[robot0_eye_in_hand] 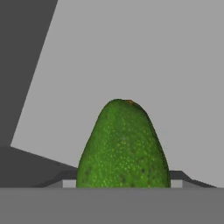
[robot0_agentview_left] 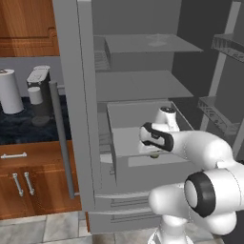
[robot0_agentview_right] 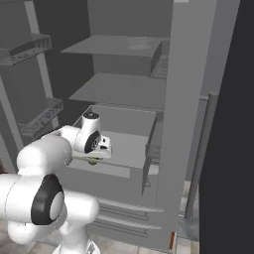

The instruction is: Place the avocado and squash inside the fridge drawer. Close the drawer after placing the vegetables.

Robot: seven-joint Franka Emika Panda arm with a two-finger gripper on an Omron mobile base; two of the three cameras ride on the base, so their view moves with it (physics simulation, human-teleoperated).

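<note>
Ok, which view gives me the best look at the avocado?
The hand view: the avocado stands large and unobstructed there. In both base views it is a small green sliver under the claw above the fridge drawer.

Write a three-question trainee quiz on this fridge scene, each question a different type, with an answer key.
1. True or false: the hand is shut on the avocado.
2. Multiple choice: where is the hand? A) over the open fridge drawer; B) at the coffee machine on the counter; C) down by the lower flat-fronted drawers.
3. Fill in: the fridge drawer stands ____ (open or closed).

Key: 1 true. The hand view shows the green avocado between the fingertips, and both base views show a green lump under the hand. 2 A. 3 open; it is pulled out, with its open top showing.
</note>
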